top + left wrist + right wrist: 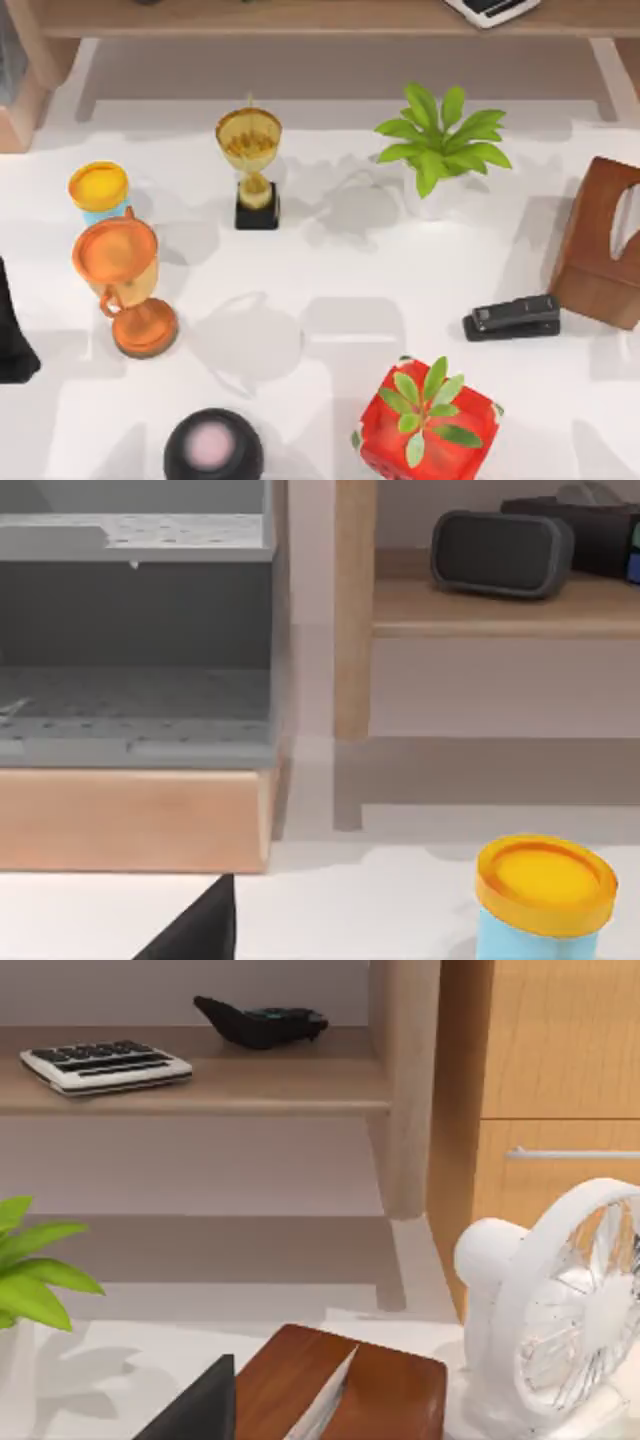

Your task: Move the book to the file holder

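While the stapler [512,318] lies at the top view's right, beside a brown box [600,245], I cannot tell how wide the left gripper [195,932] or right gripper [195,1412] stands.

The grey perforated file holder [135,610] stands upright on a wooden block [130,820].

On my white table [330,270]: a gold trophy [249,150] on a black base, an orange trophy [120,275], a yellow-lidded pale blue tub [98,190], a black stapler [512,317], a brown wooden box [598,245], green plants [440,135], one in a red pot [430,425].
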Controlling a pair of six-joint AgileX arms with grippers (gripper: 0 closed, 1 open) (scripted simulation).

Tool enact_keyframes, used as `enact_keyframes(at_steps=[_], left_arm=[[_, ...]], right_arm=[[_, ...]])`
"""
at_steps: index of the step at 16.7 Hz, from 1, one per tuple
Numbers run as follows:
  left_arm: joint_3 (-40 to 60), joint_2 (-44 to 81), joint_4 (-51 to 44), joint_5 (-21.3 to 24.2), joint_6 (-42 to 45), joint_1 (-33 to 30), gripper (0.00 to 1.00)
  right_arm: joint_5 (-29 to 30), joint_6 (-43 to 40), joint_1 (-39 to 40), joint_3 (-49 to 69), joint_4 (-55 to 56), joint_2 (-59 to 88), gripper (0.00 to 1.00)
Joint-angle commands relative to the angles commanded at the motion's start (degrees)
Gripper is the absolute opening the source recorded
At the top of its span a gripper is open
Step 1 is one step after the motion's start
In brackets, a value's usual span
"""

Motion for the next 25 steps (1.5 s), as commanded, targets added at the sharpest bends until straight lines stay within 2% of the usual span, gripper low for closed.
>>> enact_keyframes(at_steps=[5,9,13,25], left_arm=[[3.50,3.48,-0.26,-1.04,0.05,-1.13,1.00],[16.51,15.89,-1.12,-4.57,0.20,-4.94,1.00],[37.06,34.82,-2.40,-9.81,0.41,-10.55,1.00],[107.41,99.87,-6.70,-27.04,0.81,-29.18,1.00]], right_arm=[[0.00,0.00,0.00,0.00,0.00,0.00,1.00],[0.00,0.00,0.00,0.00,0.00,0.00,1.00],[0.00,0.00,0.00,0.00,0.00,0.00,1.00],[0.00,0.00,0.00,0.00,0.00,0.00,1.00]])
